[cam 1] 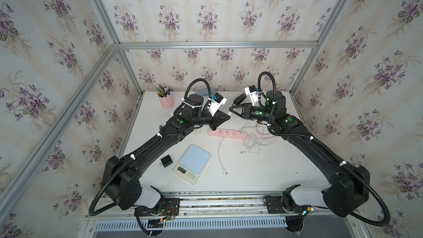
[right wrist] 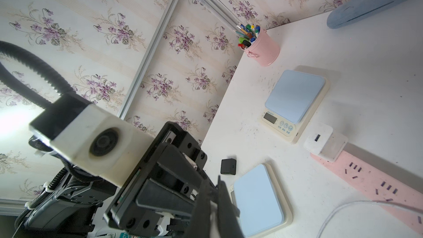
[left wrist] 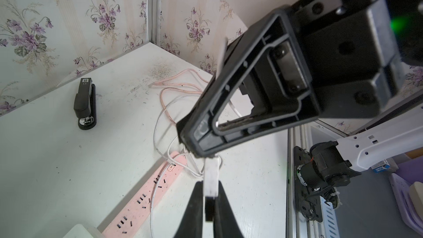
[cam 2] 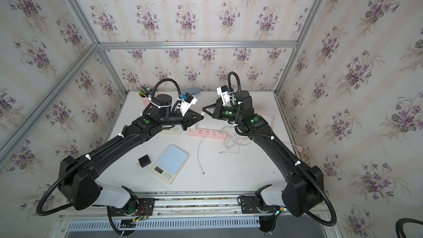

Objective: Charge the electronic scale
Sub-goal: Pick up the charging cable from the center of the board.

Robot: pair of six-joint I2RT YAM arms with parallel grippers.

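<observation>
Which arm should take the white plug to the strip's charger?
Left, probably: the left pincer grips the white plug, and the white charger on the pink strip sits close below it.

A pink cup (cam 1: 166, 102) of coloured pens (cam 1: 163, 90) stands at eleven o'clock on the white table (cam 1: 251, 175). A blue pouch (right wrist: 370, 3) lies at twelve, a black stapler (left wrist: 85, 104) near one.
</observation>
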